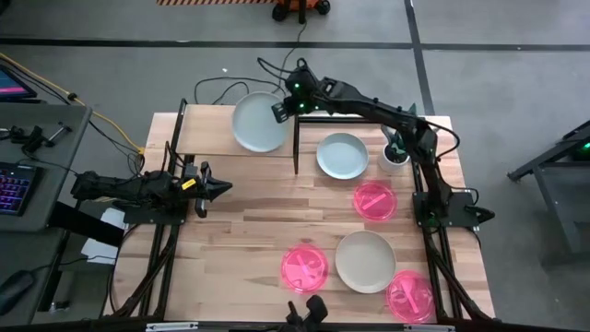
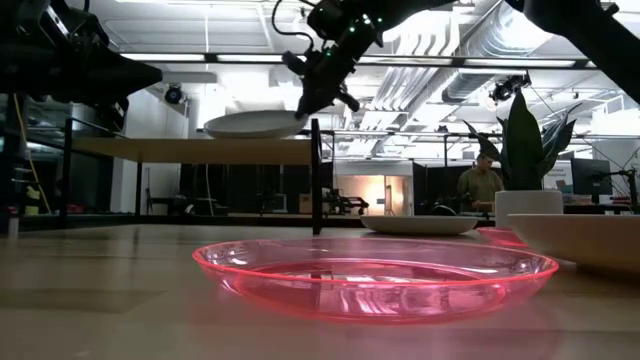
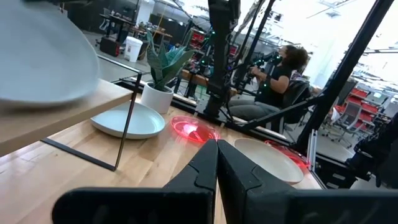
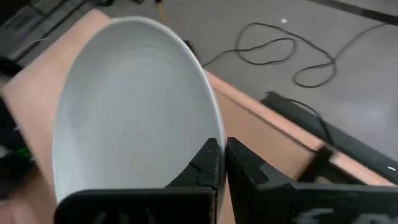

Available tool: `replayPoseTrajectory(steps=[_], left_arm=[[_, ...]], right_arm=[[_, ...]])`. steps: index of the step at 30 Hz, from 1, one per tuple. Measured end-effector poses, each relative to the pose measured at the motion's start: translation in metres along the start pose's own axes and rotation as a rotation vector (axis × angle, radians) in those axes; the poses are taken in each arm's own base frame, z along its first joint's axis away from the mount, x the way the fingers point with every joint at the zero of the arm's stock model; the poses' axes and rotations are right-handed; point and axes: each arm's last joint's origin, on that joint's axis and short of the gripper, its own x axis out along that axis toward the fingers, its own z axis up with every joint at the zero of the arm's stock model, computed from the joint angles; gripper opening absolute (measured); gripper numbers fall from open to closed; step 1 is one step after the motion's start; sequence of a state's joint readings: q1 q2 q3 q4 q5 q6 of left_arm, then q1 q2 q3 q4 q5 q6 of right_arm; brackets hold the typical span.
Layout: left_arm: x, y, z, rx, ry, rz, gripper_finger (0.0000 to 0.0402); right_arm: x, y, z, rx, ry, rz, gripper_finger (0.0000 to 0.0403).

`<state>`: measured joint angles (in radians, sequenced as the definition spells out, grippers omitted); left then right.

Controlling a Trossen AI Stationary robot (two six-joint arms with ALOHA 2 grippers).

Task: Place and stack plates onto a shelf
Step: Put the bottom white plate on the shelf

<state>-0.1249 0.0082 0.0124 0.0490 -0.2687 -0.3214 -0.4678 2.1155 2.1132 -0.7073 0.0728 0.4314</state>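
- Open workshop-type room behind, exposed ducts on the ceiling, and a person (image 3: 283,65) sitting at a desk past the far side.
- The counter (image 1: 249,235) is a pale plank top, and the shelf (image 1: 207,129) sits raised on thin black posts over its back-left part.
- Right arm is stretched way out from the right side, reaching diagonally back over the shelf. Its right gripper (image 1: 279,111) has the jaws clamped on the rim of a pale blue-white plate (image 1: 259,122). In the low view that plate sits slightly tilted just above the shelf board; can't tell if it's touching yet.
- Left arm is parked at the left edge of the counter, lying low and pointing inward. The left gripper (image 1: 219,188) has its jaws pressed together with nothing in them.
- Second blue-white plate (image 1: 342,155) is flat on the counter just right of the shelf's front post.
- Cream plate (image 1: 365,261) is toward the front, between two pink ones.
- Pink plates: one (image 1: 375,200) mid-right below the blue-white one, one (image 1: 304,268) front centre just left of the cream plate, one (image 1: 409,296) at the front-right corner, close by the cream plate.
- Small white plant pot (image 1: 395,153) with a spiky plant, just right of the second blue-white plate.
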Motion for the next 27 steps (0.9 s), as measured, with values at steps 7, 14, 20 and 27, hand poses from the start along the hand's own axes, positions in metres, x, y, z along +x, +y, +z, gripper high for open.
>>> replayPoseTrajectory(steps=[7, 14, 20, 27], left_arm=[[0.0000, 0.0000, -0.0001, 0.000, 0.000, 0.000, 0.0001], [0.0000, 0.0000, -0.0001, 0.000, 0.000, 0.000, 0.0001], [0.0000, 0.0000, -0.0001, 0.000, 0.000, 0.000, 0.0001], [0.0000, 0.0000, -0.0001, 0.000, 0.000, 0.000, 0.0001]], right_arm=[[-0.0006, -0.0071, -0.0020, 0.013, 0.045, -0.028, 0.0000], [0.0032, -0.0083, -0.0055, 0.013, 0.070, -0.040, 0.0000], [0.0032, -0.0082, -0.0056, -0.001, 0.071, -0.040, 0.0000], [0.0032, -0.0082, -0.0056, -0.001, 0.071, -0.040, 0.0004]])
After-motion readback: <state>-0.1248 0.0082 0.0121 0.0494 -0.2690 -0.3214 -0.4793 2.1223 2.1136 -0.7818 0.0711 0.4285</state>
